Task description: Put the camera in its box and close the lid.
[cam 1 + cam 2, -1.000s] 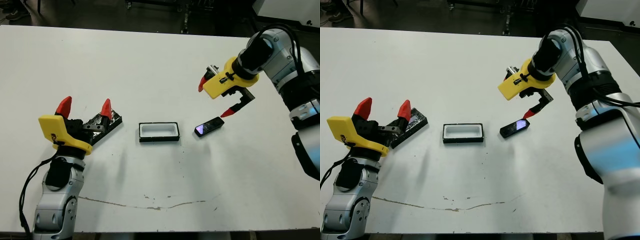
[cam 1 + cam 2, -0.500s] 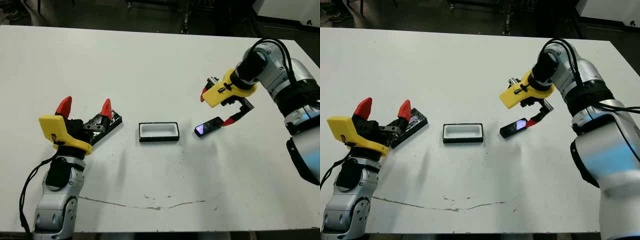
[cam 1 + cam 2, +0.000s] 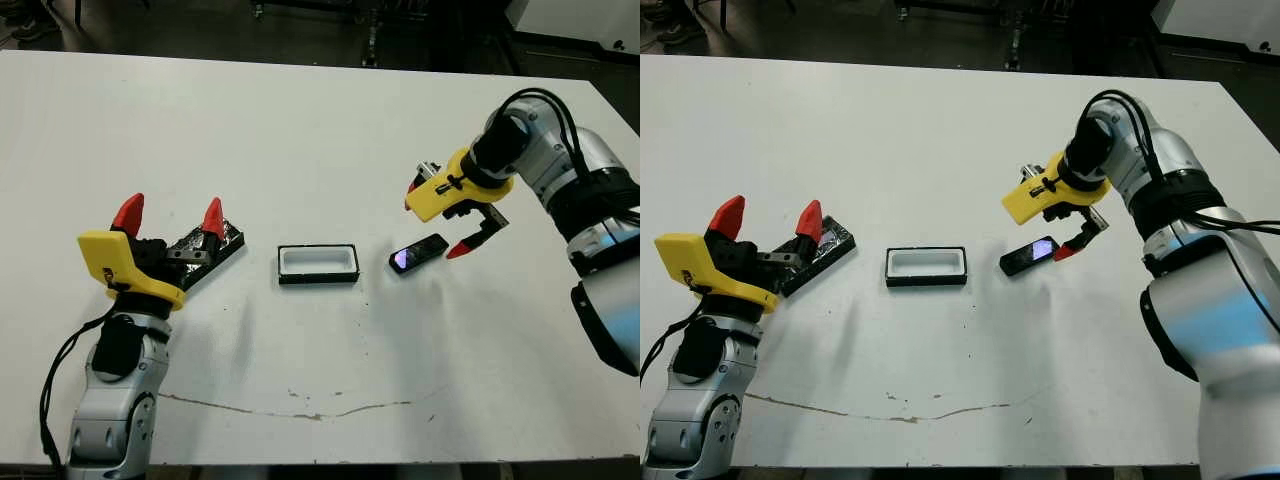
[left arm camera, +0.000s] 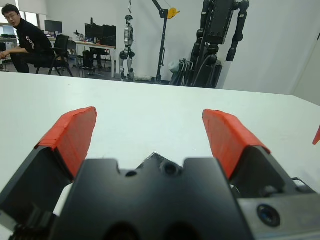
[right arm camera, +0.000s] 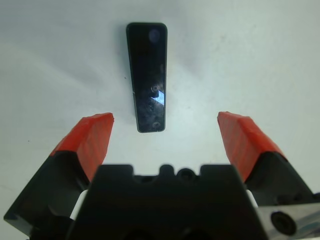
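The camera (image 3: 418, 253), a tiny black module with a purple-blue spot, lies flat on the white table just right of the box (image 3: 318, 281), a shallow black-rimmed tray with a white inside. My right gripper (image 3: 436, 218) hangs open close over the camera's right end, one red fingertip (image 3: 458, 249) low beside it. In the right wrist view the camera (image 5: 146, 75) lies ahead between the spread fingers. The lid (image 3: 226, 243), a glossy black slab, rests at the left, partly hidden behind my open, empty left gripper (image 3: 170, 213).
A thin dark scuff line (image 3: 300, 411) runs across the table near its front edge. Beyond the table's far edge, the left wrist view shows a seated person (image 4: 22, 37) and robot stands (image 4: 220, 40).
My right gripper has come down and slightly right, closer to the camera's right end. The left arm, lid, box and camera have not moved.
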### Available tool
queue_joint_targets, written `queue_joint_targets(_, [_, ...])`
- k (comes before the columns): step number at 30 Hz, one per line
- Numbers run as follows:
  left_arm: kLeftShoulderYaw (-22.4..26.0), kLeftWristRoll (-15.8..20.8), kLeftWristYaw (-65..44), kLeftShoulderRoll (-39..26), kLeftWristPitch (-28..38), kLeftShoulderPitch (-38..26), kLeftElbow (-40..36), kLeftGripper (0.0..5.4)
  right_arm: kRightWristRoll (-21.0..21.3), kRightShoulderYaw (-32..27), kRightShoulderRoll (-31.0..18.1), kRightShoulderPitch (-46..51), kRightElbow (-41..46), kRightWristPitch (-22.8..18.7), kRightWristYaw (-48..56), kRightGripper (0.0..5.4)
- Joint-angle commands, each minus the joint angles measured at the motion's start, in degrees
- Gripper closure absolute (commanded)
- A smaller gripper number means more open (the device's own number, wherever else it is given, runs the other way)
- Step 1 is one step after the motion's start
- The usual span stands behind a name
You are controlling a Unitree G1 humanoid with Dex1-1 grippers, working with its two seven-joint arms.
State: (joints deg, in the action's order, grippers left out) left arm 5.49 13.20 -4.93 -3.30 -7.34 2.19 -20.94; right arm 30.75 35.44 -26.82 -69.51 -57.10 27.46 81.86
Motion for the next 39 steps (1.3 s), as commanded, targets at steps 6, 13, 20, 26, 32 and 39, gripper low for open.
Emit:
queue_joint_targets(6, [0.2, -0.2, 0.1, 0.2, 0.2, 0.6, 0.7, 0.01, 1.3, 0.1, -0.4, 0.7, -1.6, -1.0, -2.2, 0.00])
queue_joint_targets(13, [0.1, -0.5, 0.2, 0.2, 0.0, 0.7, 0.6, 0.01, 1.9, 0.0, 0.3, 0.4, -4.2, -1.7, -3.4, 0.00])
queue_joint_targets(20, [-0.1, -0.5, 0.5, 0.4, -0.6, 0.9, 0.1, 0.01, 3.4, 0.8, 1.4, -0.6, -7.3, -1.9, -4.2, 0.00])
queue_joint_targets(26, [-0.3, -0.9, 0.9, 0.7, -1.0, 1.0, -0.2, 0.01, 3.5, 0.5, 1.9, -1.1, -8.9, -0.4, -4.5, 0.00])
queue_joint_targets(32, [-0.3, -0.8, 0.4, 0.8, -0.3, 0.9, 0.5, 0.01, 3.3, 0.0, 2.7, -1.2, -11.1, 2.0, -5.1, 0.00])
queue_joint_targets(39, [-0.4, -1.6, 0.9, 0.9, -0.2, 1.0, 0.5, 0.01, 3.3, -0.6, 3.2, -1.0, -12.4, 3.0, -6.6, 0.00])
